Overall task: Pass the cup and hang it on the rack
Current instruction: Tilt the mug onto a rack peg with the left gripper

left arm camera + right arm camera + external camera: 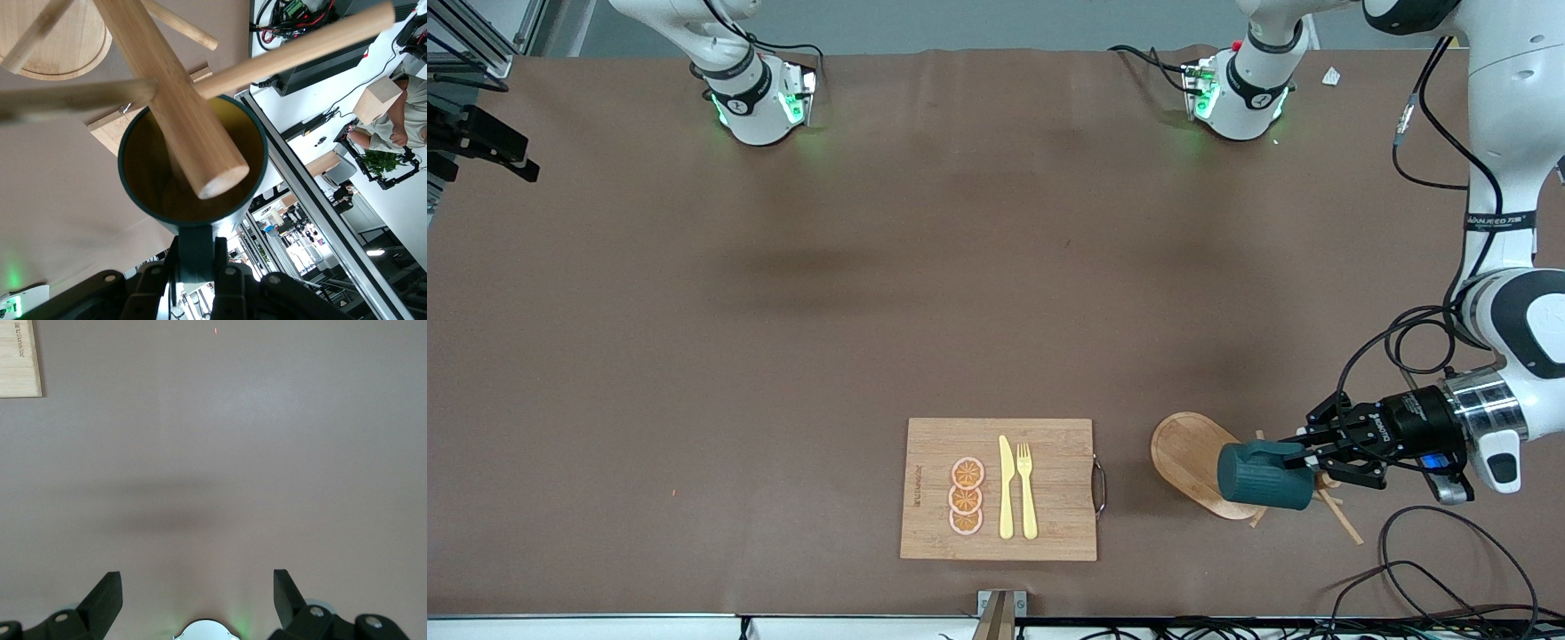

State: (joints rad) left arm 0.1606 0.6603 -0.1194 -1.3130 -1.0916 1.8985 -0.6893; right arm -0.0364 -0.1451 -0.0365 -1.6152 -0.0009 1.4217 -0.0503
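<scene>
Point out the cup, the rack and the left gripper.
cup (1258, 480): front view, on its dark teal outer wall.
rack (1183, 449): front view, on the bare part of its oval base.
left gripper (1303, 455): front view, between its fingertips, shut on the cup's handle.

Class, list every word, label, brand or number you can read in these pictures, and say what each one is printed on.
Nothing can be read for certain.
White lettering on the left arm's link: too small to read.
White brand mark on the left gripper's body: too small.
Burnt-in mark on the cutting board: blurred in the front view, cut off in the right wrist view.
The cup and the rack bear no text.
</scene>
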